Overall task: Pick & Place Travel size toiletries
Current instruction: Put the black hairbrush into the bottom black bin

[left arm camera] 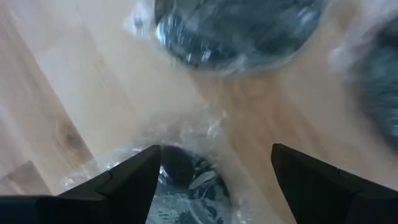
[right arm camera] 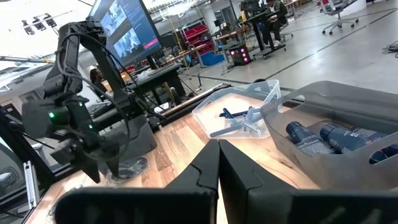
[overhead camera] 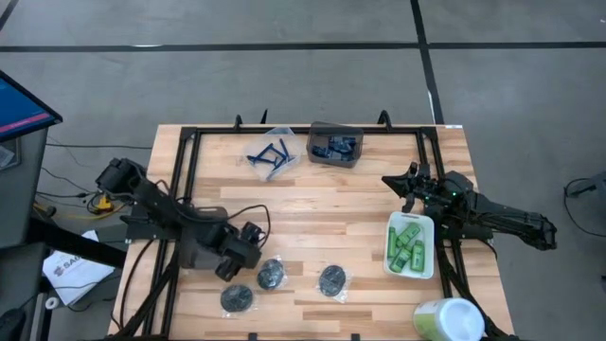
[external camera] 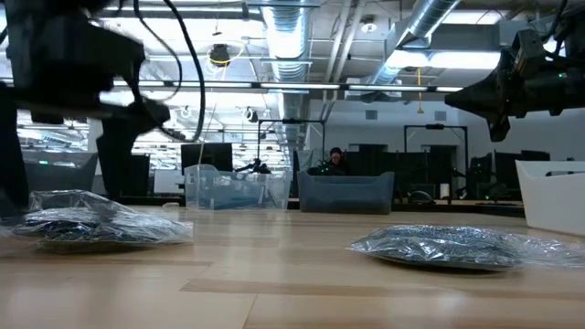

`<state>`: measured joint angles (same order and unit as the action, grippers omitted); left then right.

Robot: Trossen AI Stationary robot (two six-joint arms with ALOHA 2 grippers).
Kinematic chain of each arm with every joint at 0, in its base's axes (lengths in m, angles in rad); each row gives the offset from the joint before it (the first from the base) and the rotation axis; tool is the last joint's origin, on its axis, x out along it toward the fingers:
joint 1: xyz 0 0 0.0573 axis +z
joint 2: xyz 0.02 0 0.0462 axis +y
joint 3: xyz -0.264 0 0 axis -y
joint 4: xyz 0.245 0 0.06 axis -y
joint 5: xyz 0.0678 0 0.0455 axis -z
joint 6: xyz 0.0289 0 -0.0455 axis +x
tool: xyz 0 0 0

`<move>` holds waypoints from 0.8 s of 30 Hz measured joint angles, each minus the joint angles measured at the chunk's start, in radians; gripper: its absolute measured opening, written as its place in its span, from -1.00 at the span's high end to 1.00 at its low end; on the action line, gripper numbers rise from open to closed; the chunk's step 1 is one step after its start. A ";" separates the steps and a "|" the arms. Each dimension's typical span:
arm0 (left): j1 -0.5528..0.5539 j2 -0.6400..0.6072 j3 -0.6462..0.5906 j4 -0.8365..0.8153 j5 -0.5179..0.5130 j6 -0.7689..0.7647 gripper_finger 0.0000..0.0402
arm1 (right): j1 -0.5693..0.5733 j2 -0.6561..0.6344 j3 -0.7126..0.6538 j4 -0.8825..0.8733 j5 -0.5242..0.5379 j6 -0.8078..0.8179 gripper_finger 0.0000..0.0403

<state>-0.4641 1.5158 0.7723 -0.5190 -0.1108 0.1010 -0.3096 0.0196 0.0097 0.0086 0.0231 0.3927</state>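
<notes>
Three dark round discs in clear wrap lie flat near the table's near edge point(overhead camera: 271, 275), point(overhead camera: 332, 280), point(overhead camera: 235, 298). My left gripper point(left arm camera: 214, 168) is open and hovers low over them, its fingers on either side of one wrapped disc point(left arm camera: 186, 174). Green mini bottles point(overhead camera: 407, 244) lie in the white tray point(overhead camera: 428, 224). Blue razors point(overhead camera: 268, 154) sit in the clear bin, navy tubes point(overhead camera: 336, 145) in the grey bin. My right gripper point(right arm camera: 217, 163) is shut and empty, held above the table just beyond the tray's far end point(overhead camera: 409, 185). My left gripper comes down from above with one finger point(left arm camera: 134, 180) at the crinkled wrap's edge point(left arm camera: 180, 134) of the disc below it. Whether it touches the wrap, I cannot tell.
A large pale-green-topped tub point(overhead camera: 445, 320) stands at the near right corner. A black frame runs along the table's far and side edges point(overhead camera: 284, 131). Bare wood lies in the table's middle point(overhead camera: 322, 204). A person sits in the room behind point(external camera: 335, 157).
</notes>
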 joint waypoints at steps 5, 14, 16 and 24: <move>0.000 0.070 0.001 0.007 -0.078 -0.002 -0.47 | 0.000 0.000 0.000 0.000 0.000 0.000 1.00; -0.001 0.078 0.001 0.024 -0.090 -0.011 -0.04 | 0.000 0.000 0.000 0.000 0.000 0.000 1.00; 0.000 0.076 0.000 0.028 -0.104 -0.012 0.13 | 0.000 0.000 0.000 0.000 0.000 0.000 1.00; 0.000 0.073 0.000 0.032 -0.102 -0.031 0.66 | 0.000 0.000 0.000 0.000 0.000 0.000 1.00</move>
<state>-0.4641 1.5887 0.7719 -0.4874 -0.2129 0.0697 -0.3097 0.0196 0.0097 0.0086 0.0233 0.3927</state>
